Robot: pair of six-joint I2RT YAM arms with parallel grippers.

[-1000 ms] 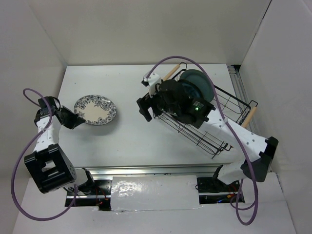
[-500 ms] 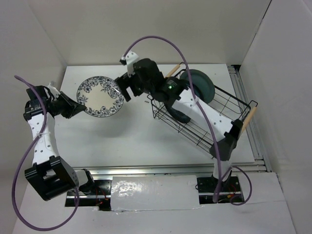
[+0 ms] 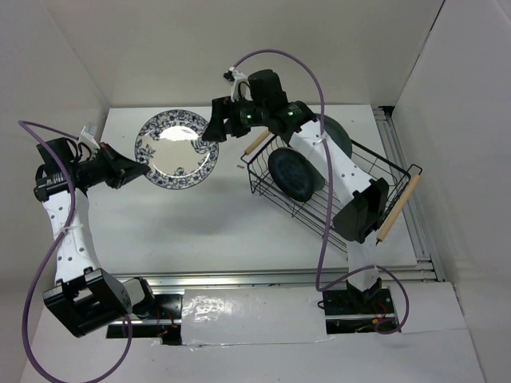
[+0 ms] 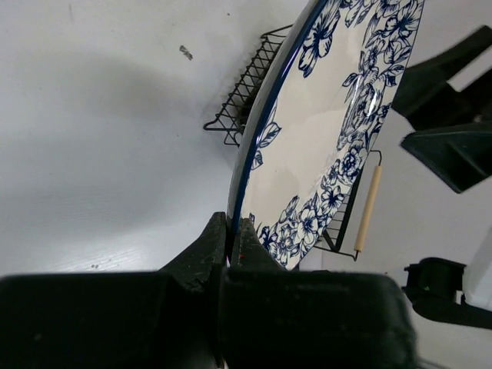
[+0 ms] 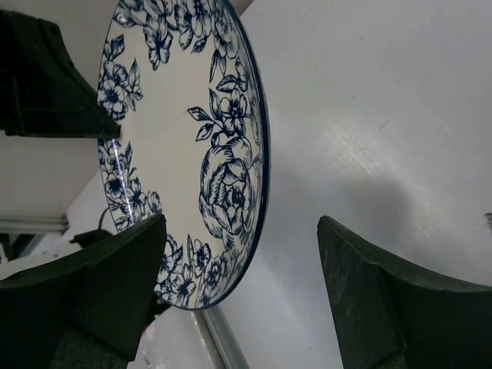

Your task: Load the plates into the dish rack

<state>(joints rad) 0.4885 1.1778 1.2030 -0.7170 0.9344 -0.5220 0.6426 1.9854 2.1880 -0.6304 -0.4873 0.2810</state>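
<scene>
My left gripper [image 3: 134, 170] is shut on the left rim of the white plate with blue flowers [image 3: 176, 149] and holds it tilted above the table. In the left wrist view the fingertips [image 4: 217, 234] pinch the plate's rim [image 4: 323, 138]. My right gripper [image 3: 214, 128] is open at the plate's right edge. In the right wrist view [image 5: 242, 261] the plate's rim [image 5: 181, 131] lies between the spread fingers, touching neither. The black wire dish rack [image 3: 375, 171] sits at the right, with a dark plate [image 3: 295, 175] and a grey-teal plate [image 3: 337, 137] standing in it. I see no mint plate.
The rack's wooden handles [image 3: 257, 142] [image 3: 397, 209] stick out at both ends. White walls close in the table [image 3: 215, 223] at the back and sides. A metal rail [image 3: 239, 278] runs along the near edge. The right arm reaches over the rack.
My left gripper has lifted the flowered plate off the table and tilted it. My right arm has swung from the rack over to the plate's right edge.
</scene>
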